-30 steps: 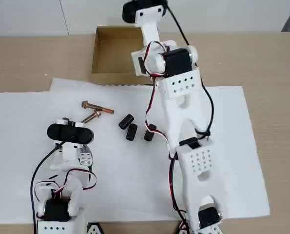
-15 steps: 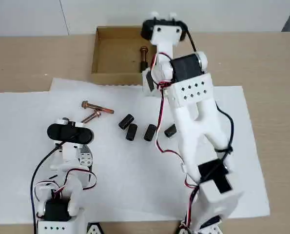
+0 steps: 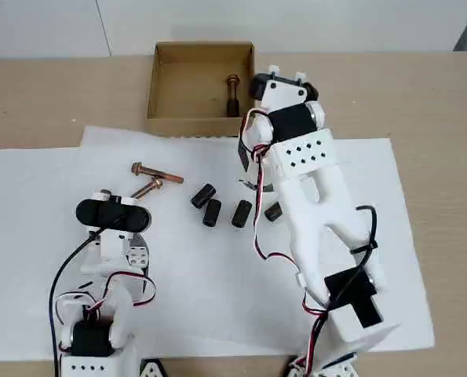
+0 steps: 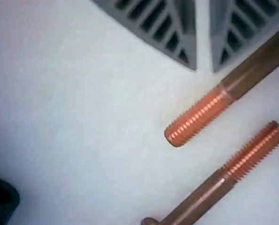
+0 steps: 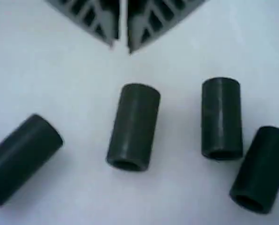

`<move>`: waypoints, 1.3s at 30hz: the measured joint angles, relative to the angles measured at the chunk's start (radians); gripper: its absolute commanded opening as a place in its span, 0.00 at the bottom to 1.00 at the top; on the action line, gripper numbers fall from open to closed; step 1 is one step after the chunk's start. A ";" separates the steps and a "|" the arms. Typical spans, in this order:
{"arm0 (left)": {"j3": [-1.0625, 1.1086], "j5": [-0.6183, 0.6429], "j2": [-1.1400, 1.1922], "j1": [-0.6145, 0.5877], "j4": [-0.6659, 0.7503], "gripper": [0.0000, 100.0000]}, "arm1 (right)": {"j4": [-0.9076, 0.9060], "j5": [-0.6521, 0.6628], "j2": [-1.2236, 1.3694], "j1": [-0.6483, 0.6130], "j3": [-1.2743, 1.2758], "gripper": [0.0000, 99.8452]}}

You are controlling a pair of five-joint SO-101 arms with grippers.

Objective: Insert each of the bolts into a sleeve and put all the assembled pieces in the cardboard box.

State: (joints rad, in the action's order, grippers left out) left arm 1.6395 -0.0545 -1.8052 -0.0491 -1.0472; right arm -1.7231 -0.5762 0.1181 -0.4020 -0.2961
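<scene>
A cardboard box [image 3: 166,78] stands at the table's far side. One bolt [image 3: 233,93] lies inside it, dark at its near end. Two copper bolts [image 3: 156,170] [image 3: 148,188] lie on the white paper, with several black sleeves [image 3: 212,213] to their right. My left gripper [image 4: 202,63] hangs shut just above the paper, and the shank of one bolt [image 4: 200,115] passes right beside one fingertip. The second bolt [image 4: 223,176] lies parallel to it. My right gripper [image 5: 122,44] hovers shut over the sleeves [image 5: 132,126], holding nothing.
White paper [image 3: 45,236] covers most of the table's middle. The right arm [image 3: 311,188] stretches over its right half, up to the box's near right corner. The left arm [image 3: 111,216] sits low at the near left. A sleeve's end [image 4: 1,201] shows in the left wrist view.
The right arm has drawn back from over the box toward the sleeves, leaving the bolt lying in the box. The left arm has not moved.
</scene>
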 measured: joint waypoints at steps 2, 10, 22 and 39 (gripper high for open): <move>0.000 0.000 0.000 0.000 0.000 0.01 | 0.002 -0.011 0.000 0.003 0.015 0.07; 0.000 0.000 0.000 0.000 0.000 0.01 | 0.009 -0.017 0.000 0.049 0.084 0.17; 0.000 0.000 0.000 0.000 0.000 0.01 | 0.091 -0.017 0.181 0.049 0.084 0.17; 0.000 0.000 0.000 0.000 0.000 0.01 | 0.198 -0.017 0.328 0.063 0.084 0.17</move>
State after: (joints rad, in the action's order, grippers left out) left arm 1.6395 -0.0545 -1.8052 -0.0491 -1.0472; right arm -1.5251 -0.5930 0.4465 -0.3391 -0.2117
